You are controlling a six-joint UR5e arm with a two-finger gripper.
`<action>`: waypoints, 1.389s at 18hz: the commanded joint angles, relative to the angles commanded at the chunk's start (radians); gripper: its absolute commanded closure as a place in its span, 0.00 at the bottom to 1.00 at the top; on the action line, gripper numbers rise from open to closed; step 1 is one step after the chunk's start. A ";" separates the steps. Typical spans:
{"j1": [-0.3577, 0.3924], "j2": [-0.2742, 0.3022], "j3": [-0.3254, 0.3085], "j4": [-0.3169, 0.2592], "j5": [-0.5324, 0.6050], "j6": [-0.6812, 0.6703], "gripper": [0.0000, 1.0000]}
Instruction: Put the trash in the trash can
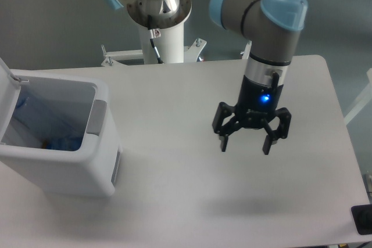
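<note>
**Gripper clear of bin, nothing held**

The gripper [244, 143] hangs above the table [174, 190], well right of the trash can [64, 175], jaws spread and empty. Blue-capped trash [61, 142] lies inside the can; lid [6, 71] raised. Deposit appears complete. Next: locate any remaining trash, none visible here.

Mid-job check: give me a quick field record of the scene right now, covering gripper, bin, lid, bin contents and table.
gripper: open, empty, above the table right of centre
trash can: at the table's left edge, upright
lid: swung open at far left
bin contents: something blue at the bottom; cannot tell what it is
table: no loose trash in view
</note>
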 joint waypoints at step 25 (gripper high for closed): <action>0.002 -0.077 0.051 -0.124 0.314 0.441 0.00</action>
